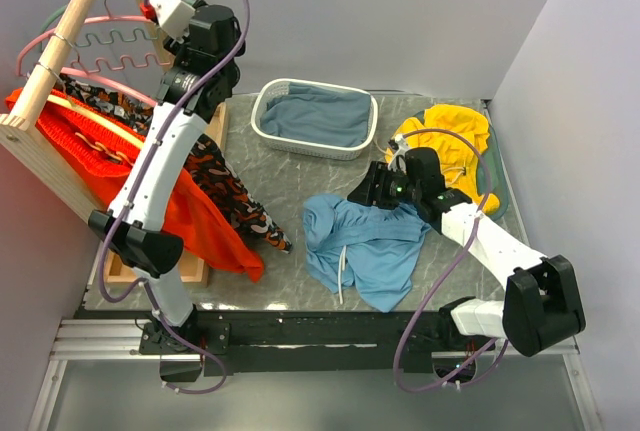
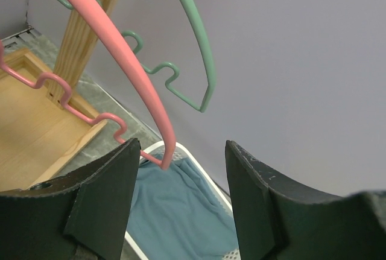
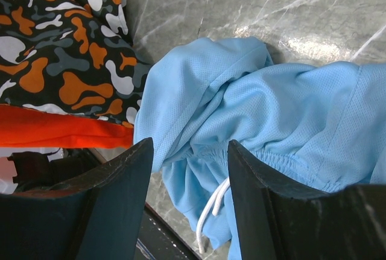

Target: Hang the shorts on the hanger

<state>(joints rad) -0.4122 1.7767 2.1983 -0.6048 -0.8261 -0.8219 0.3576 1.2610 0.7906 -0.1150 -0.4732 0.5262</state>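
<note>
The light blue shorts (image 1: 365,241) lie crumpled on the marble table, and their gathered waistband (image 3: 271,109) and white drawstring (image 3: 211,212) show in the right wrist view. My right gripper (image 1: 362,191) (image 3: 190,145) is open well above the shorts, with the waistband not between its fingers. The pink hanger (image 1: 100,23) hangs on the wooden rack at the far left. My left gripper (image 1: 150,13) (image 2: 182,145) is raised beside it and open. The hanger's curved arm (image 2: 129,67) ends between the fingers, close to the left one and gripped by neither.
A green hanger (image 2: 199,37) hangs behind the pink one. The wooden rack (image 1: 60,61) also carries orange shorts (image 1: 190,221) and a camouflage garment (image 1: 235,196). A white basket (image 1: 268,131) holds grey-blue cloth. A yellow garment (image 1: 450,136) lies at the right.
</note>
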